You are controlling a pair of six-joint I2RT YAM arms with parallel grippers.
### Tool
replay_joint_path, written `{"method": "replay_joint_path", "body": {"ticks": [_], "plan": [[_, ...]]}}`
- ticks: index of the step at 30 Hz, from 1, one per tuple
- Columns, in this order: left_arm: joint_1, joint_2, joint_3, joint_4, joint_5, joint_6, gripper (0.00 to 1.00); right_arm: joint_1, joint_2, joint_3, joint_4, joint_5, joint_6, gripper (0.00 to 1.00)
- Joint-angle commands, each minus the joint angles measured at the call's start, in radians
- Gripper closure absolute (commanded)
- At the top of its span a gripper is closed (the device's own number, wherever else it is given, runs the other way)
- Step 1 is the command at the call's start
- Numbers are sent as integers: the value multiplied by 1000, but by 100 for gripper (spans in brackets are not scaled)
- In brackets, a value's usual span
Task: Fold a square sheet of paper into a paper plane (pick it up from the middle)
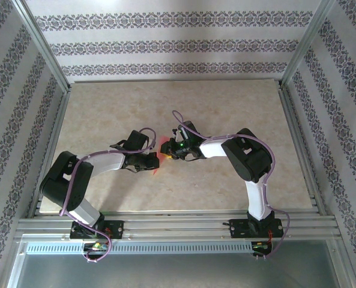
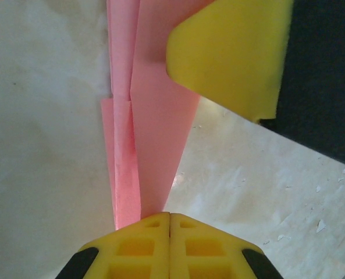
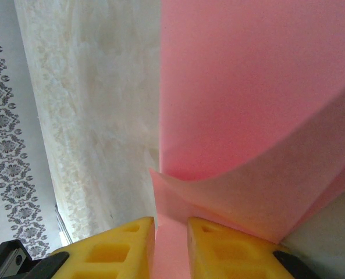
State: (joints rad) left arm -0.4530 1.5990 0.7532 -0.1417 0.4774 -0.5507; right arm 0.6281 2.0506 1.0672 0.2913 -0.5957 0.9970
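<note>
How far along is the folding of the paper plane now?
Done: the paper is folded lengthwise into narrow layers. In hand: the left fingers pinch it; the right fingers are part open around it. Left: probably the last creases and wings; no finished dart is clear.

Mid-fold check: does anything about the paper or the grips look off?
One layer of the paper plane bows away from the rest just above the right gripper, instead of lying flat. At the left gripper the folds run straight; no tears visible.
</note>
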Motion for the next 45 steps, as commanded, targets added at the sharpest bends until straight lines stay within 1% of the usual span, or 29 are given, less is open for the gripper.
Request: {"method": "replay_joint_path", "body": {"ticks": [1,9,15,26,35,45], "plan": [[-19,19,-7,-7,-5,-10,92,-5,53,-2,-68,23,3,74],[-21,29,-8,-13,-8,-11,92,-5,54,0,-69,22,3,73],[-34,24,-8,-49,-29,-8,92,-5,56,0,-69,23,6,74],[-62,15,-6,-148,-124,25,94,-6,63,2,-69,25,10,74],[-77,-26,-35,-158,-100,2,94,-5,63,2,-69,27,13,75],[-81,-66,-57,-213,-107,12,94,-6,69,5,-72,29,15,75]]}}
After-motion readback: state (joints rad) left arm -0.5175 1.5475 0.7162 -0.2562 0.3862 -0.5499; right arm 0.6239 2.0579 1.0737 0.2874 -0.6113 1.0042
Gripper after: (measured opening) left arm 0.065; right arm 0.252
